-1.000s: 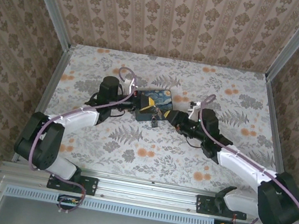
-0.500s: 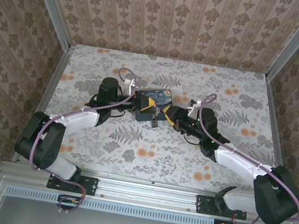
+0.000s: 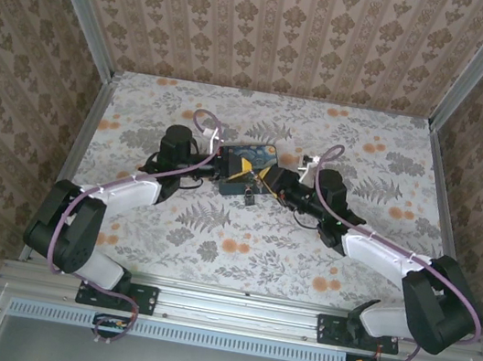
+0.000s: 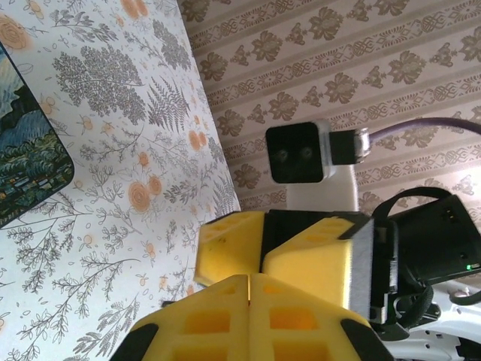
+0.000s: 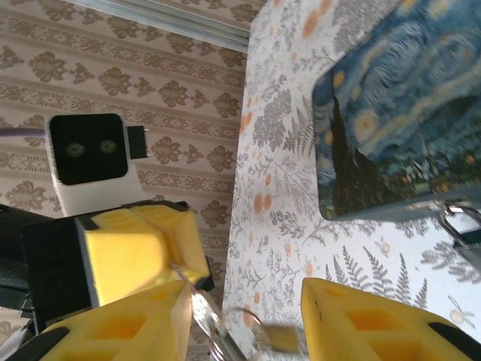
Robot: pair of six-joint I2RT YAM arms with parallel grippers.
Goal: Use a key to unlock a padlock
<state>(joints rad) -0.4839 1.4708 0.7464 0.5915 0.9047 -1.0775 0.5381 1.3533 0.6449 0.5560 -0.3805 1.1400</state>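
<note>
Near the box's front edge, my left gripper (image 3: 241, 174) is shut (image 4: 249, 277) on a thin shiny key (image 5: 201, 312) that sticks out past its fingers (image 5: 143, 252). A fine wire loop and a small brassy piece (image 5: 278, 338) hang from the key, both blurred. My right gripper (image 3: 265, 181) stands open (image 5: 246, 295) around that hanging piece, tip to tip with the left one and gripping nothing. The padlock (image 5: 460, 224), a grey loop on a dark body, lies on the table against the box's near edge (image 3: 248, 198).
The dark blue swirl-painted box (image 3: 250, 157) lies flat behind both grippers. Patterned walls and metal posts close the table in at the back and sides. Floral tabletop (image 3: 238, 254) stretches open in front of the grippers.
My right gripper has moved left until its fingers reach the left gripper's tips. The left arm, the box and the padlock have stayed put.
</note>
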